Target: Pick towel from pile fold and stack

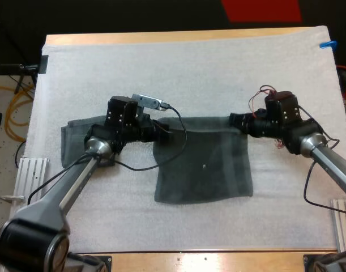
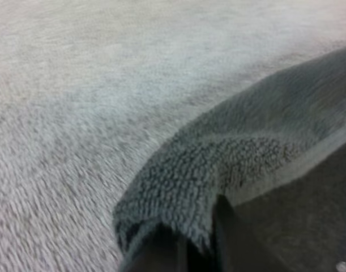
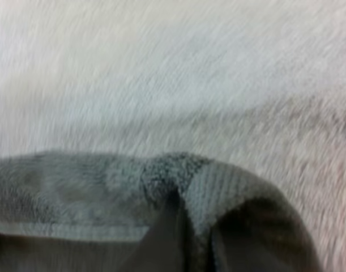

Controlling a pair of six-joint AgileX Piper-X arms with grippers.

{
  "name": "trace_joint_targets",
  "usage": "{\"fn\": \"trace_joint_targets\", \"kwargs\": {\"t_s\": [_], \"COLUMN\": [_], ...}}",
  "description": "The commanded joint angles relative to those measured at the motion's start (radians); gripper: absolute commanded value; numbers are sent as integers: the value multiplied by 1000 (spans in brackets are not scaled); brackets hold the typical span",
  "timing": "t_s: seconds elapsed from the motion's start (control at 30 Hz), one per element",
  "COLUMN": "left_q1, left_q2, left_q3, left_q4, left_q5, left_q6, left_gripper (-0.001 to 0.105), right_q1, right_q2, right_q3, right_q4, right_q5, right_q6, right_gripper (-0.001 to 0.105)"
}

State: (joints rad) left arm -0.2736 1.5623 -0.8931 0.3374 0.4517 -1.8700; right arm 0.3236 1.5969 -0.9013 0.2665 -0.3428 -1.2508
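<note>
Towel (image 1: pixel 204 164) pinched at both far corners
Left gripper (image 1: pixel 161 131) and right gripper (image 1: pixel 236 120) clamp one corner each; the free edge lies opposite, toward the robot.

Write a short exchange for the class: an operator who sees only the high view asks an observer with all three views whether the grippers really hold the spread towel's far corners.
Operator: From above, the wrists cover both far corners of the towel. Is the left corner gripped?
Observer: Yes. In the left wrist view the left gripper pinches the hemmed corner, which curls up off the mat.
Operator: And the right corner?
Observer: In the right wrist view the right gripper is shut on the towel's edge, which folds over its fingers.
</note>
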Motion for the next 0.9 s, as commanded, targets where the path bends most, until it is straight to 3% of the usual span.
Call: {"fn": "trace_joint_targets", "kwargs": {"t_s": [0.0,0.13,0.37,0.47,0.53,0.63,0.7,0.87], "left_q1": [10,27,27,27,27,27,27,27], "left_q2": [21,80,122,122,122,122,121,89], "left_q3": [-1,-1,-1,-1,-3,-17,-37,-106], "left_q4": [-55,-135,-158,-164,-168,-173,-176,-176], "left_q5": [21,24,24,25,36,39,39,39], "left_q6": [6,6,8,10,10,10,10,13], "left_gripper": [0,0,0,8,21,37,43,43], "right_q1": [-13,-22,-22,-22,-22,-22,-22,-22], "right_q2": [19,72,108,109,109,109,109,102], "right_q3": [-6,-6,-6,-6,-6,-6,-14,-60], "right_q4": [-64,-144,-159,-179,-228,-327,-371,-412], "right_q5": [-15,-15,-43,-62,-97,-127,-127,-127], "right_q6": [20,58,67,67,67,67,67,43], "right_gripper": [0,0,2,22,49,69,68,66]}}
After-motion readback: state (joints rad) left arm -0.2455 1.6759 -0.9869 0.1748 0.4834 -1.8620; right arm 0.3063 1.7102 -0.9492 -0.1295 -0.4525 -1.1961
